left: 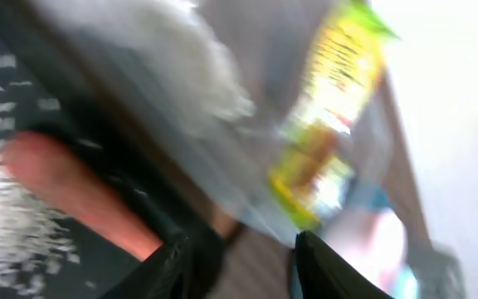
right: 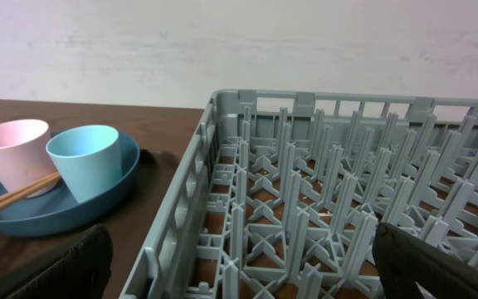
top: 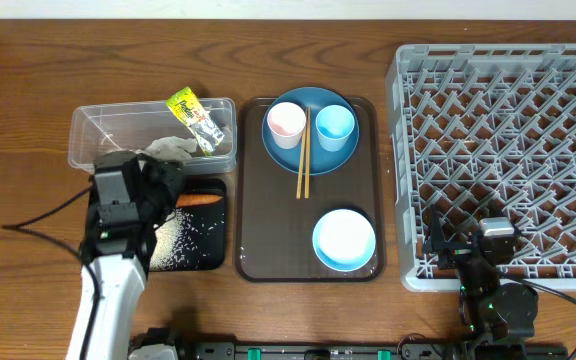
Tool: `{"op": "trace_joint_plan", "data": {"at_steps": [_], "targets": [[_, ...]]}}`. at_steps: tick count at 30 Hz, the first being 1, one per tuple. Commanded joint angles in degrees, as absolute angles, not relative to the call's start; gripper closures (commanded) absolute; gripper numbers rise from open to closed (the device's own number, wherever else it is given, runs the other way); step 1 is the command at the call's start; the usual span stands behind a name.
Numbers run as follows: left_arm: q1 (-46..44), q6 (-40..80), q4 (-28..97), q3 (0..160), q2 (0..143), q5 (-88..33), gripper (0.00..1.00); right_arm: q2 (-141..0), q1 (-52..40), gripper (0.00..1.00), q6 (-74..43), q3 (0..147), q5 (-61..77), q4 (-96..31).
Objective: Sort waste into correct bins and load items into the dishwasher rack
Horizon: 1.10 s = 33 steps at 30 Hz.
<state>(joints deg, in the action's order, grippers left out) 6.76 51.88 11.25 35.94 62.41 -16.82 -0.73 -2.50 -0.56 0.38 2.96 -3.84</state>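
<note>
I see wrapper (top: 196, 118), paper (top: 168, 150) in 10 o'clock tub (top: 108, 125); plate (top: 323, 160), bowl (top: 344, 240) unracked; left fingers (left: 177, 266), right fingers (right: 65, 266) spread, empty.

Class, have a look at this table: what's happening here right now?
The left gripper hovers open over the two bins. Crumpled paper and a snack wrapper lie in the clear tub; a carrot and rice lie in the black tray. The plate, pink cup, blue cup, chopsticks and bowl sit on the brown tray. The right gripper is open over the front left corner of the rack, which holds no dishes yet.
</note>
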Motion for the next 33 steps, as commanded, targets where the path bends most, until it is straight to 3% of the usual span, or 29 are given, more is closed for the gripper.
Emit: {"op": "trace_joint_plan", "data": {"at_steps": [1,4,10,17,21,33], "targets": [[7.09,40.99,14.74,37.36,57.12,-30.06,0.53,-0.64,-3.03,0.01,-0.12,0.32,2.81,-4.08],[7.05,32.69,23.09,37.36,53.45,-36.05,0.52,-0.64,-3.03,0.01,-0.12,0.32,2.81,-4.08],[7.05,21.37,37.19,37.36,49.19,-35.94,0.47,-0.64,-3.03,0.01,-0.12,0.32,2.81,-4.08],[7.05,18.87,40.62,37.36,48.97,-30.55,0.35,-0.64,-3.03,0.01,-0.12,0.32,2.81,-4.08],[7.05,18.87,40.99,37.36,48.97,-30.52,0.17,-0.64,-3.03,0.01,-0.12,0.32,2.81,-4.08],[7.05,18.87,40.99,37.36,48.97,-30.52,0.06,-0.64,-3.03,0.01,-0.12,0.32,2.81,-4.08]]}}
